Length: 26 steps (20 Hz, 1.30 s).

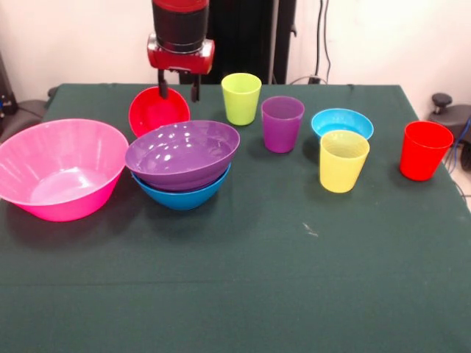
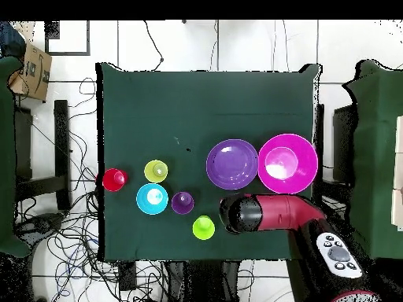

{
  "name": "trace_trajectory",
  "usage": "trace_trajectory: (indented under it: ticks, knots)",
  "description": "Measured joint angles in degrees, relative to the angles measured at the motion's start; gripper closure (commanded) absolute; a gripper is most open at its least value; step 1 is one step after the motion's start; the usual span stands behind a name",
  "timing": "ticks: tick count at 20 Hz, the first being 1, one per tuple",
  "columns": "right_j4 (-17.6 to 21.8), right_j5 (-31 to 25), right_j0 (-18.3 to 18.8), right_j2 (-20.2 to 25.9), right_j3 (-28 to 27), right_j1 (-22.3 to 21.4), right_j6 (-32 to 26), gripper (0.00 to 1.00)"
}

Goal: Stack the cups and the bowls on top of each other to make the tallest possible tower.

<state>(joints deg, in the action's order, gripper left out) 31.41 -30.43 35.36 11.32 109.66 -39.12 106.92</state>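
Note:
My gripper [image 1: 179, 92] hangs open at the table's far side. One finger [image 1: 162, 90] is over the rim of a small red bowl [image 1: 157, 114], which tilts toward the camera. The large purple bowl [image 1: 182, 149] [image 2: 232, 163] sits askew in the blue bowl [image 1: 182, 194]; together they form the tower. To their left stands the very large pink bowl [image 1: 62, 168] [image 2: 287, 163]. The lime green cup [image 1: 241, 98] [image 2: 204, 227], purple cup [image 1: 282, 123] [image 2: 183, 202], yellow cup [image 1: 344, 160] [image 2: 156, 171] and red cup [image 1: 425, 150] [image 2: 114, 179] stand upright and apart. The light blue bowl [image 1: 342, 122] [image 2: 152, 198] lies behind the yellow cup. In the overhead view the arm [image 2: 264, 214] hides the gripper and red bowl.
A dark green cloth [image 1: 235, 279] covers the table. Cables [image 2: 71, 244] trail on the floor around it, and a cardboard box [image 2: 33, 69] sits off one corner. A black chair part [image 1: 449, 110] stands beyond the table's right edge.

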Motion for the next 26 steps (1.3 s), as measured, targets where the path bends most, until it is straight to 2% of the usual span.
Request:
trace_trajectory:
  ticks: [2,7,16,26]
  knots:
    - [-0.8,-1.0,2.1,2.8,0.3,-0.1,0.0,0.0]
    - [-0.8,-3.1,4.6,6.9,0.3,0.1,0.0,0.0]
    - [-0.7,-6.0,4.9,9.8,0.3,1.9,0.0,0.0]
    - [2.0,-9.0,4.9,12.2,0.1,5.9,0.0,0.0]
